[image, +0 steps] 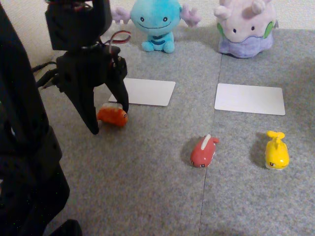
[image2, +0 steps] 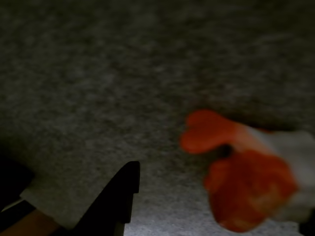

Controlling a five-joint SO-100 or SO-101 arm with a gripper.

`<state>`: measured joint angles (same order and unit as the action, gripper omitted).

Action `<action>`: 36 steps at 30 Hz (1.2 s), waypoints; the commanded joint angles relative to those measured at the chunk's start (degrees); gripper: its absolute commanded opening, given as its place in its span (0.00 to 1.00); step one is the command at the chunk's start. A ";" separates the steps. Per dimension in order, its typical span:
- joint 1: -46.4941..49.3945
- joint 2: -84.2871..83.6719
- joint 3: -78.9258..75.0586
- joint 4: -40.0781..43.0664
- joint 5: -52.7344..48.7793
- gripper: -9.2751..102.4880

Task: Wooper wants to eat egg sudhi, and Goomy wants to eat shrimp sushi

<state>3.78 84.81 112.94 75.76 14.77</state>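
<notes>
Straddling the shrimp sushi [image: 112,115] on grey carpet [image: 147,196], the hand [image: 109,119] is spread wide, fingers not gripping.

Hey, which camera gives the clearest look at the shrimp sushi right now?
The other view: the shrimp sushi lies whole on the grey carpet there, between the open gripper's fingers, so its place is plain. The wrist view shows the same figure close up but dark and blurred, with its forked tail and white underside just recognisable.
</notes>
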 commanded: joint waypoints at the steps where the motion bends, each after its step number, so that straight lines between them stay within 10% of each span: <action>1: 0.09 0.26 -0.79 0.00 -1.05 0.43; 36: 4.57 7.91 -0.88 -9.32 15.64 0.15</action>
<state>6.68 88.33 112.59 67.24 29.53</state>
